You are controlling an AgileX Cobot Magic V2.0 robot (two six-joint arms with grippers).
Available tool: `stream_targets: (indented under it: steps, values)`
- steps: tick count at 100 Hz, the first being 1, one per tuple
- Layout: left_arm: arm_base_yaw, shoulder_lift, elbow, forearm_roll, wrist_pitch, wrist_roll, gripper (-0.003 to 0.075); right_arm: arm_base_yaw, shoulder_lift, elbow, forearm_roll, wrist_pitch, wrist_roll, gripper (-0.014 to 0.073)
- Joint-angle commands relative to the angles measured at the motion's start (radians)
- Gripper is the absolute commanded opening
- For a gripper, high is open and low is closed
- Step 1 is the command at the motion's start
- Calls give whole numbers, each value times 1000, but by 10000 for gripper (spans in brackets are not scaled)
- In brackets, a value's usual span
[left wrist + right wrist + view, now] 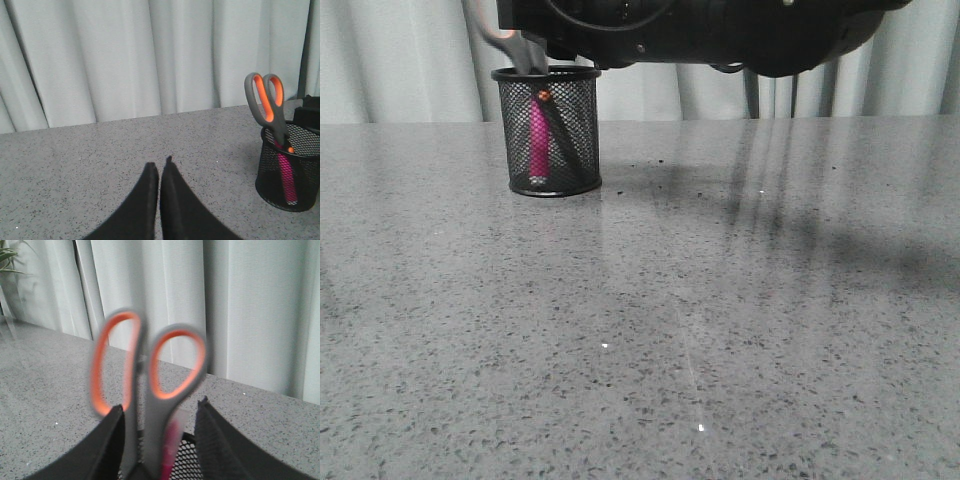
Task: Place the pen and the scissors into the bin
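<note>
Black tapered end effector fingers (175, 210), matte

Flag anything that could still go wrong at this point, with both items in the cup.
The right gripper is open but its fingers flank the scissors handles; retreating sideways could snag them and tip the bin. The scissors lean well above the rim beside the pen, so the light bin may topple.

We find the bin (547, 130) standing far left on the table (720, 330), before the curtain (150, 55). Pen (538, 145) and scissors (267, 107) stand inside it, scissor handles above the rim.
</note>
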Motion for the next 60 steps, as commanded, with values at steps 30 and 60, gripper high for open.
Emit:
stream_targets:
  steps: [30, 60]
  values:
    - [2, 0, -28, -19, -47, -8, -19, -6, -128, -23, 1, -122, -12, 274]
    - [2, 0, -28, -9, -50, -8, -19, -73, -411, 12, -1, 200, -95, 17]
